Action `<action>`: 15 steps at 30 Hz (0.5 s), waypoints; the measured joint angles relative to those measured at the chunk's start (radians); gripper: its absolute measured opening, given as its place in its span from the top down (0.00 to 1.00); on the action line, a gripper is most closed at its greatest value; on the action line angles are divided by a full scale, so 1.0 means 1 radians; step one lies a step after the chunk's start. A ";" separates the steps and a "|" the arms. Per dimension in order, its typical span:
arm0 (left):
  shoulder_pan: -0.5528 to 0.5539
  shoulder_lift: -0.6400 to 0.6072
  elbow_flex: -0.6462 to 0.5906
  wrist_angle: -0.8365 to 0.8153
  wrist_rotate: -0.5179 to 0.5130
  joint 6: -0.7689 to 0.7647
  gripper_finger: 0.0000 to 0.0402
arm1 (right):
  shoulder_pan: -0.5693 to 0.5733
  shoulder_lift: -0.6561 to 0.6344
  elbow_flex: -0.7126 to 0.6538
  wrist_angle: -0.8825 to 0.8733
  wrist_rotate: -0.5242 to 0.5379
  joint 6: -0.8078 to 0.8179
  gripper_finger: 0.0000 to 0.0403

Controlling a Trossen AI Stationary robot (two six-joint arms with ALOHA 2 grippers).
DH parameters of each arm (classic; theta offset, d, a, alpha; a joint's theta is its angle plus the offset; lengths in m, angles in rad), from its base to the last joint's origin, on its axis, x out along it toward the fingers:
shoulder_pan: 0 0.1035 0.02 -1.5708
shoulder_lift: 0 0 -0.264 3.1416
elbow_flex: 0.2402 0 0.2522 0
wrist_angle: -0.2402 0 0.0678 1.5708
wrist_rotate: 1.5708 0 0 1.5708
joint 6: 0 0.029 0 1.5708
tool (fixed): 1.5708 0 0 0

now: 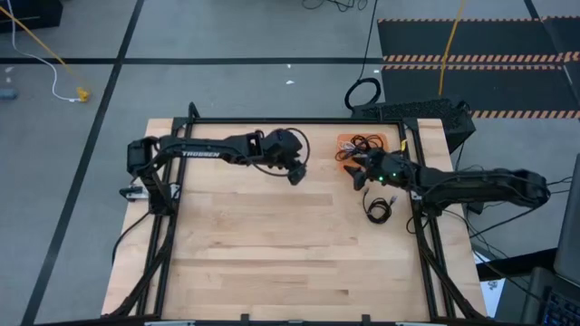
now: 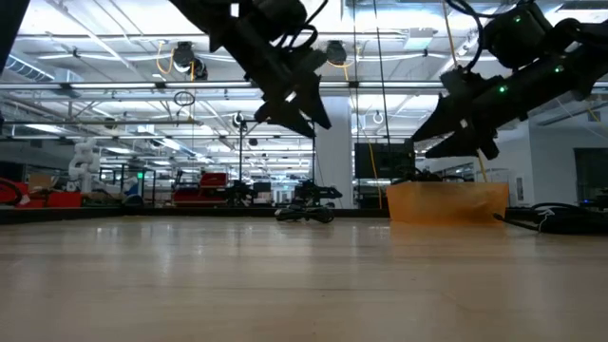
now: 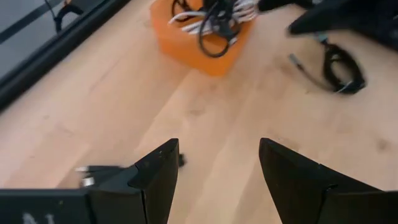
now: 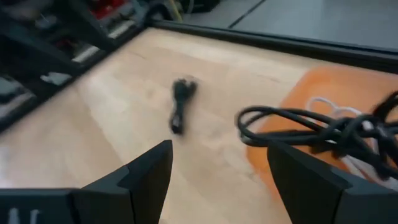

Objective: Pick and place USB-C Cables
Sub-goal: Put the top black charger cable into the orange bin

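Note:
An orange tray (image 1: 348, 143) at the table's far right holds tangled black USB-C cables (image 3: 217, 22) and a white one (image 4: 329, 107); one black loop (image 4: 292, 124) hangs over its rim. A black coil (image 1: 378, 210) lies on the wood nearer than the tray. Another short black cable (image 4: 180, 104) lies on the table to the tray's left. My left gripper (image 3: 217, 149) is open and hovers left of the tray, above the table. My right gripper (image 4: 221, 152) is open and hovers just off the tray's near-left corner. Neither holds anything.
A black frame (image 1: 272, 120) borders the table's far and side edges. Bare wood (image 1: 290, 254) fills the middle and near part of the table. In the left wrist view, my right arm (image 3: 336, 15) reaches in just past the tray. Thick cords lie on the floor beyond the table.

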 joint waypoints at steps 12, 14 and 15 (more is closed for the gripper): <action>0.132 0.076 0.001 -0.086 0.138 0.104 0.44 | 0.000 -0.166 0.000 0.052 -0.128 0.019 0.37; 0.146 0.111 0.001 -0.087 0.162 0.116 0.44 | 0.000 -0.171 0.000 0.048 -0.128 0.019 0.37; 0.150 0.126 0.001 -0.087 0.170 0.140 0.44 | 0.000 -0.173 0.000 0.044 -0.128 0.017 0.37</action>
